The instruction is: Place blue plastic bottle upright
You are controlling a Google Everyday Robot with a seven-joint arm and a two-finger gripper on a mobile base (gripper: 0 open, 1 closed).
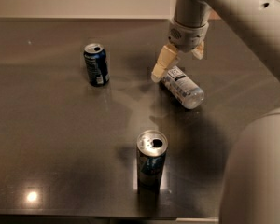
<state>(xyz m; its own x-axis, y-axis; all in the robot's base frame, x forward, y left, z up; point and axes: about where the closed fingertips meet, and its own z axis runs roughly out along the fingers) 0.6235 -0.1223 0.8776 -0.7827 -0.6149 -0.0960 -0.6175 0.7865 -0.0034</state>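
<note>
The blue plastic bottle (183, 86) lies on its side on the dark table (51, 139), right of centre, with its white label facing up and its base toward the front right. Its cap end is hidden behind a finger. My gripper (177, 65) hangs from the grey arm directly over the bottle's cap end. It is open, with one cream finger (161, 64) down at the bottle's left side and the other finger (199, 50) behind it. The bottle is not lifted.
A dark blue soda can (96, 64) stands upright at the left. A slim silver-and-blue can (151, 160) stands upright near the front edge. The arm's grey body (256, 171) fills the lower right corner. A pale wall runs behind the table's far edge.
</note>
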